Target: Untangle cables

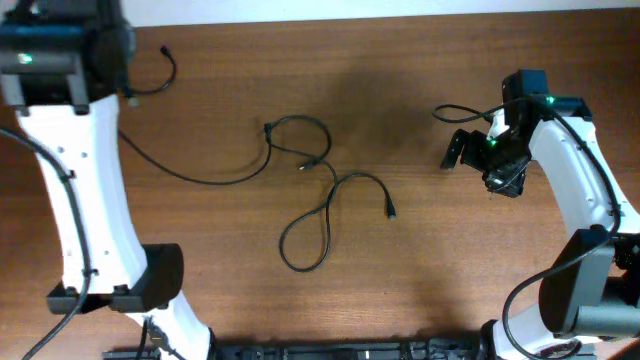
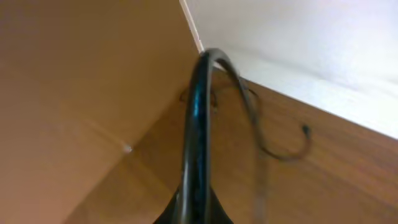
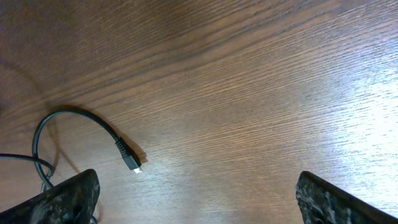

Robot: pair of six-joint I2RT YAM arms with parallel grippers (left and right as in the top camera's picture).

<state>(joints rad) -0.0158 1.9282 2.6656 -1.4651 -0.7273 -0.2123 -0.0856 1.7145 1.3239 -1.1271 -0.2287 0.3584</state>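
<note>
Thin black cables (image 1: 318,170) lie in loose loops at the table's middle, and one small plug end (image 1: 391,211) points to the front. One long strand (image 1: 190,178) runs left toward my left arm, and a short hooked end (image 1: 166,58) lies at the top left. In the left wrist view my left gripper (image 2: 198,211) looks shut on a blurred black cable (image 2: 198,112); the hooked end (image 2: 292,149) lies beyond it. My right gripper (image 1: 455,150) hovers right of the loops, open and empty (image 3: 196,199). A plug (image 3: 129,162) lies just ahead of its left finger.
The brown wooden table (image 1: 420,280) ends at a white strip along the back edge (image 1: 400,10). The arm bases stand at the front left (image 1: 150,285) and front right (image 1: 590,290). A tan surface (image 2: 74,93) fills the left of the left wrist view.
</note>
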